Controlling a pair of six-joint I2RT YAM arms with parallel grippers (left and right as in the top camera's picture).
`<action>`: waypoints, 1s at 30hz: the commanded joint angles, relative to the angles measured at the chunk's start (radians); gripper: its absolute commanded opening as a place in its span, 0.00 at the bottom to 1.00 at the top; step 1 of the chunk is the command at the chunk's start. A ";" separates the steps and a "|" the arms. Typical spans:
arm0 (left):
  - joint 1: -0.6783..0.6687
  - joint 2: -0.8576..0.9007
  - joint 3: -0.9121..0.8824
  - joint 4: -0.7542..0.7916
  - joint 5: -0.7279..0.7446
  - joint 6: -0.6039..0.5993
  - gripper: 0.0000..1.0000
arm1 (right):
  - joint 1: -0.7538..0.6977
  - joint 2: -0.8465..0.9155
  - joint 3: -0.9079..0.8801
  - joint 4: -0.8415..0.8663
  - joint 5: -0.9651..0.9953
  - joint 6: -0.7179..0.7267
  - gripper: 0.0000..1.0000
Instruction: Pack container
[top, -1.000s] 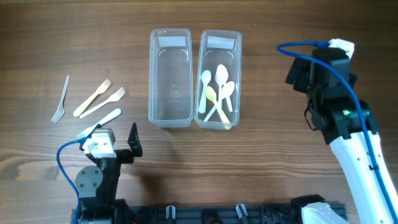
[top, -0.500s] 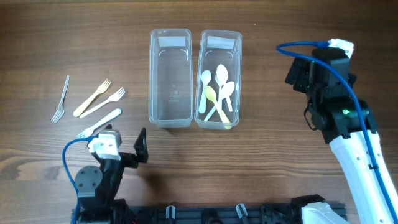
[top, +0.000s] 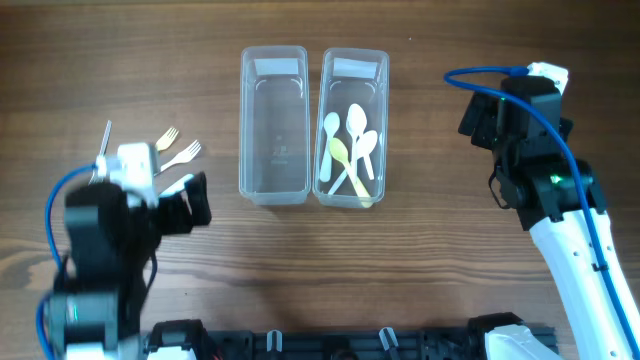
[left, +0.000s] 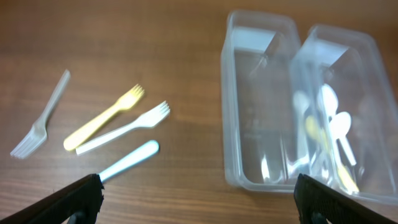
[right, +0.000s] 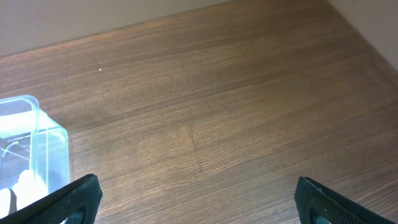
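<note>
Progress: I read the task as roughly half done. The right-hand container (top: 353, 126) holds the spoons (top: 350, 150), several white and one yellow-green, piled together. The left-hand container (top: 273, 123), touching it side by side, is empty. Four forks lie loose on the desk (top: 430, 270) to the left of the bins: a clear fork (left: 41, 121), a yellow fork (left: 104, 117), a white fork (left: 124, 127) just beside it, and a pale blue utensil (left: 129, 160) whose head is cut off in the wrist view; I take it for a fork. My judgement: forks go into the empty bin next.

Left claw (top: 180, 200) stands wide, holding nothing, above the fork group. Right claw (right: 198, 198) is also wide and empty, parked well apart over bare desk.

Views: overhead hides parts of the forks under the left arm; the left wrist shows all four plainly. The right wrist shows only a corner of the spoon bin.
</note>
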 joint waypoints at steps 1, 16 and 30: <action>-0.005 0.202 0.063 -0.021 0.047 0.005 1.00 | -0.002 0.003 0.014 0.001 0.024 -0.002 1.00; 0.024 0.709 0.062 0.131 -0.117 0.005 1.00 | -0.002 0.003 0.014 0.001 0.023 -0.001 1.00; 0.250 0.953 0.060 0.230 -0.120 0.001 1.00 | -0.002 0.003 0.014 0.001 0.023 -0.001 1.00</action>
